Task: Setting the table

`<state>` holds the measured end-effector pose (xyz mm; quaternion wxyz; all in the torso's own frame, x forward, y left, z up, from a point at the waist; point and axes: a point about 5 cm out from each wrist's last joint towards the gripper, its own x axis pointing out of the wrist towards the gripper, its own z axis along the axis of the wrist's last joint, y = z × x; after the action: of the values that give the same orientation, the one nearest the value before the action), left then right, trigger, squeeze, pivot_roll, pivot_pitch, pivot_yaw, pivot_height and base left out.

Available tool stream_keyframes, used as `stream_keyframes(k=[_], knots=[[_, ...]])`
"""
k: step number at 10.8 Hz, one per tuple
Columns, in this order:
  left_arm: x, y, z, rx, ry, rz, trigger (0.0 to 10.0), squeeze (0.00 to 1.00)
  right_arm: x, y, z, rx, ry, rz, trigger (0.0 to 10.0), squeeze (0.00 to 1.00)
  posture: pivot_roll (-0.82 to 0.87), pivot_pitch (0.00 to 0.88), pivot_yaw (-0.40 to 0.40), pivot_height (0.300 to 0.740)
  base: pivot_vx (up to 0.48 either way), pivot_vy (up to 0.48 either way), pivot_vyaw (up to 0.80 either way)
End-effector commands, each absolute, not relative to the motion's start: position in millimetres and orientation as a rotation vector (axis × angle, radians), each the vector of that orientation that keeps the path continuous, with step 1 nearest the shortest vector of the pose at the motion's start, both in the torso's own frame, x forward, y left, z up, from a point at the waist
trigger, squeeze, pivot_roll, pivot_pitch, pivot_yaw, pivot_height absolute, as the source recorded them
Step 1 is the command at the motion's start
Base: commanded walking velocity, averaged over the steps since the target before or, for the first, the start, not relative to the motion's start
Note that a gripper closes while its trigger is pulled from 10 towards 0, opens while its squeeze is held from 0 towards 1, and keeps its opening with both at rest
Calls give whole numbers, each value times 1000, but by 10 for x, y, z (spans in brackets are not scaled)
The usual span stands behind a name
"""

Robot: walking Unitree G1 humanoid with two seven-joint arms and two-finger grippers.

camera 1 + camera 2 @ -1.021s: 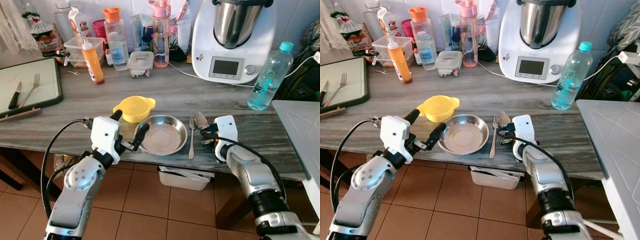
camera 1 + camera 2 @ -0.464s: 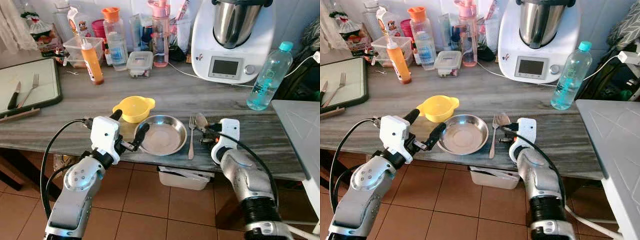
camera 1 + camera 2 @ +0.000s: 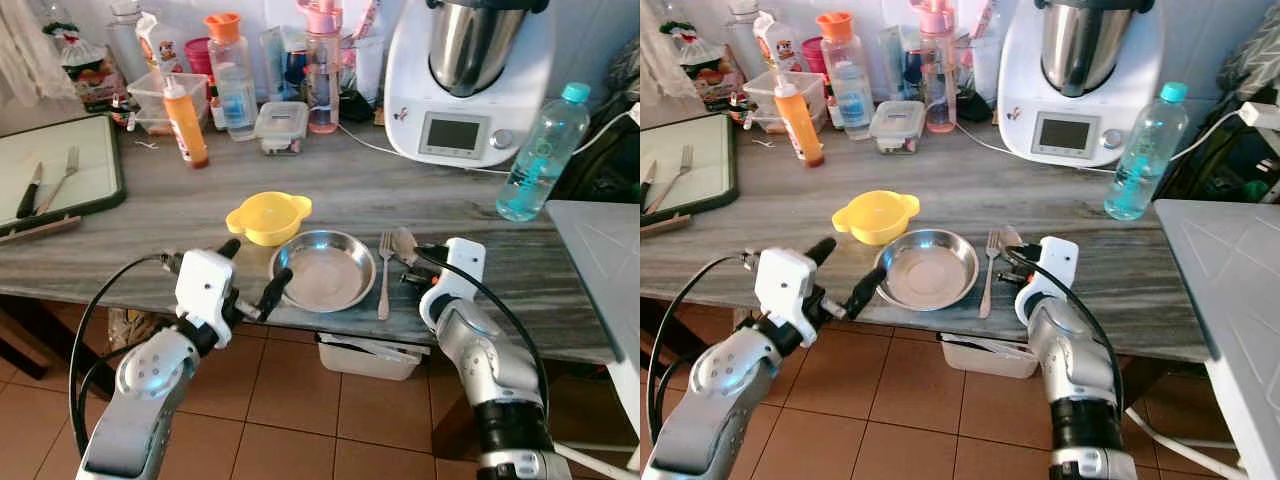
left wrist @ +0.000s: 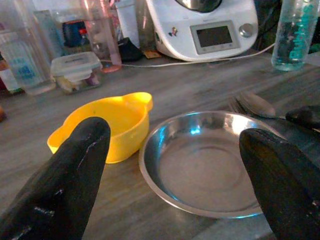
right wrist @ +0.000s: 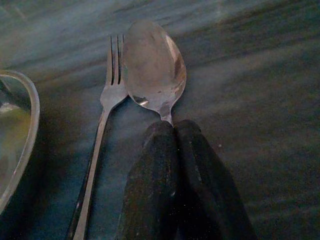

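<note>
A steel plate (image 3: 325, 270) lies near the front edge of the grey wooden table (image 3: 180, 215). A yellow bowl (image 3: 268, 217) sits just behind it on the left. To the right of the plate lie a fork (image 3: 383, 272) and a spoon (image 3: 403, 243), side by side. My left gripper (image 3: 255, 268) is open at the plate's left rim, its fingers framing the bowl (image 4: 107, 125) and the plate (image 4: 200, 165). My right gripper (image 5: 172, 127) is shut over the spoon's handle, and the spoon's bowl (image 5: 152, 65) sticks out beyond its fingertips, beside the fork (image 5: 107, 100).
A white food processor (image 3: 465, 75) and a water bottle (image 3: 535, 150) stand at the back right. Bottles and containers (image 3: 230, 80) line the back wall. A tray (image 3: 95, 160) with a knife and a fork lies at far left. A white counter (image 3: 605, 260) adjoins on the right.
My left arm has drawn back and down toward the table's front edge, still open. My right gripper stays on the spoon, its arm shifted slightly.
</note>
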<state>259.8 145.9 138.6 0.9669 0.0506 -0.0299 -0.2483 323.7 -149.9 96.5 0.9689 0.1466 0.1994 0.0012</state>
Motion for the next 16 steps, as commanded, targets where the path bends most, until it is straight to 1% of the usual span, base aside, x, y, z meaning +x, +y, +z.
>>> stream_keyframes(k=[1,2,3,4,5,8,12,14,16], knots=[[2583,1459,1420,113,-65,-506,10000,0,3098,-1504,701,287,544,-21,0,0,95,48,48,740,0,0,0],[2574,1447,1413,109,-63,-506,10000,0,3099,-1500,715,218,538,12,4902,0,94,47,45,740,0,0,0],[2565,1439,1409,107,-62,-507,10000,0,3105,-1527,734,175,535,1,10000,0,93,46,41,740,0,0,0],[2558,1443,1407,106,-63,-505,10000,0,3112,-1545,785,161,517,9,10000,0,97,45,36,740,0,0,0],[2555,1453,1409,105,-64,-500,10000,0,3116,-1543,831,132,483,25,10000,1000,97,44,33,740,0,0,0],[2551,1468,1414,104,-67,-494,10000,0,3153,-1504,971,129,367,33,10000,1000,98,39,33,740,0,0,0],[2547,1492,1444,107,-77,-484,10000,0,3143,-1559,1207,102,240,55,10000,1000,99,34,29,740,0,0,0],[2522,1489,1443,102,-71,-488,10000,0,3075,-1588,1240,60,229,61,10000,1000,92,37,31,740,0,0,0],[2431,1493,1407,99,-25,-551,10000,0,2880,-1727,1169,14,315,12,10000,1000,91,40,30,740,0,0,0]])
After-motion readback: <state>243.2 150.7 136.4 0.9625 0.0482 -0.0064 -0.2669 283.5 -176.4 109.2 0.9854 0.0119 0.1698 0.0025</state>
